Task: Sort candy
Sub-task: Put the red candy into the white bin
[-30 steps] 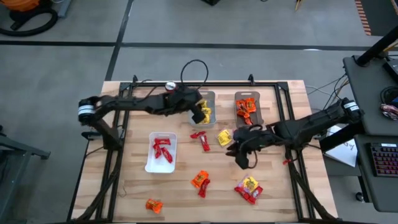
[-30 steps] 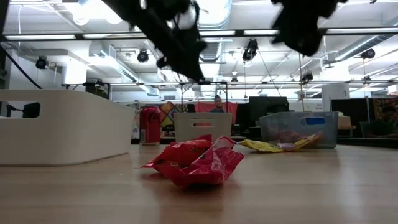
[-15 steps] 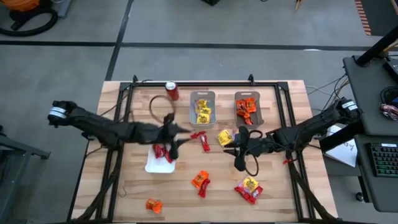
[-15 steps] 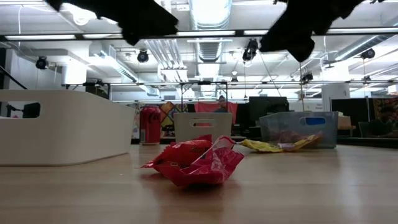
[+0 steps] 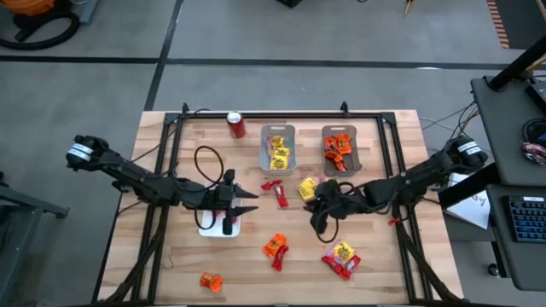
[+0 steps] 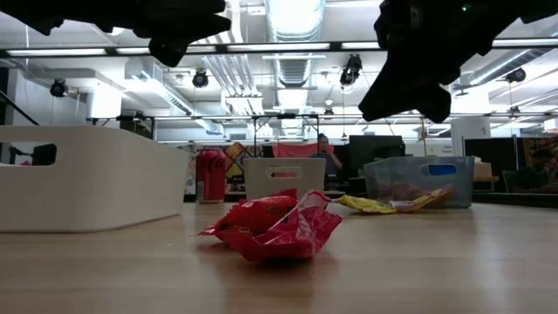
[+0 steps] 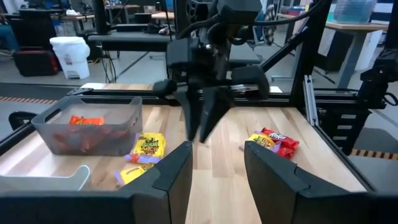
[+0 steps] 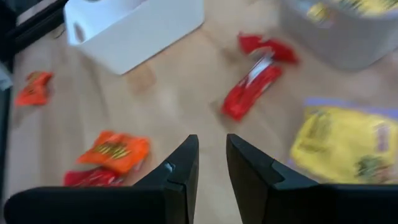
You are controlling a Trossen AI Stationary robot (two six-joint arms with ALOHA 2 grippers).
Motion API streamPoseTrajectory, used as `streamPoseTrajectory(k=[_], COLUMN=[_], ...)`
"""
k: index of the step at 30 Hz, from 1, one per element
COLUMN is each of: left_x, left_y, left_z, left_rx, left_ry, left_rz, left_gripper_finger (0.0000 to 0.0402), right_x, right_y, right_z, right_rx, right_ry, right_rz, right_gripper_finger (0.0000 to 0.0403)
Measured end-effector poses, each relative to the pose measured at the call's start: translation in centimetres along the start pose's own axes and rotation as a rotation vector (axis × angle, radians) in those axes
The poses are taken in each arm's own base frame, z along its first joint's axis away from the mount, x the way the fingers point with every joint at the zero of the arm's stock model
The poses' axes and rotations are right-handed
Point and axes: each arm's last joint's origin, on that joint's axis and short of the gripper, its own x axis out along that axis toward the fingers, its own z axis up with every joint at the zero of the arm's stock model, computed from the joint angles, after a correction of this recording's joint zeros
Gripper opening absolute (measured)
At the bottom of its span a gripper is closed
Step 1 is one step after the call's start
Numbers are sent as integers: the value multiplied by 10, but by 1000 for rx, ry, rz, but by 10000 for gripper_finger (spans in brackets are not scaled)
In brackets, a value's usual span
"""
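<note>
Loose candy lies on the table: two red packets (image 5: 275, 189), two yellow ones (image 5: 307, 188), an orange and red pair (image 5: 275, 247), a yellow and red pair (image 5: 341, 256), and an orange one (image 5: 211, 281). My left gripper (image 5: 246, 204) hangs open and empty over the white tray (image 5: 207, 228) of red candy, pointing toward the table's right. My right gripper (image 5: 317, 213) is nearly closed and empty, above the table just near-right of the yellow packets (image 8: 339, 143). In its wrist view the red packets (image 8: 252, 84) lie ahead of the fingers.
Two grey trays stand at the far side, one with yellow candy (image 5: 277, 149), one with orange candy (image 5: 339, 149). A red soda can (image 5: 236, 125) stands left of them. A black frame borders the table. A person sits in the room beyond (image 6: 324, 153).
My left gripper has swung from over the yellow-candy tray toward the table's near left and now hangs over the white tray. My right gripper has drifted a little toward the table's left, closer to the loose yellow and red packets. No candy on the table has moved.
</note>
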Motion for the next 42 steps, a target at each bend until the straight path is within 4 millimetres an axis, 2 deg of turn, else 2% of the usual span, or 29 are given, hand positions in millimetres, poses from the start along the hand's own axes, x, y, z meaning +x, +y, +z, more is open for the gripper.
streamPoseTrajectory(k=[4,13,18,24,30,34,38,42], left_x=[0,4,6,7,16,29,39,37], left_y=[0,-1,-2,-2,-5,-9,-13,-12], left_z=[0,-1,2,2,-9,-12,-10,-9], left_rx=[17,18,19,26,47,75,137,163], left_ry=[0,4,4,4,52,79,88,126], left_rz=[6,9,9,9,12,13,11,12], left_gripper_finger=[130,130,130,130,130,130,130,130], right_x=[3,-2,-10,-17,-25,-26,-23,-18], right_y=[0,-10,-3,6,9,11,9,10], right_z=[4,9,9,-3,-16,-18,-14,-5], right_rx=[55,95,79,128,137,120,85,85], right_ry=[71,237,389,591,724,713,544,385], right_rz=[29,-166,-118,-5,-14,-13,-107,-126], right_gripper_finger=[70,63,63,63,63,63,63,63])
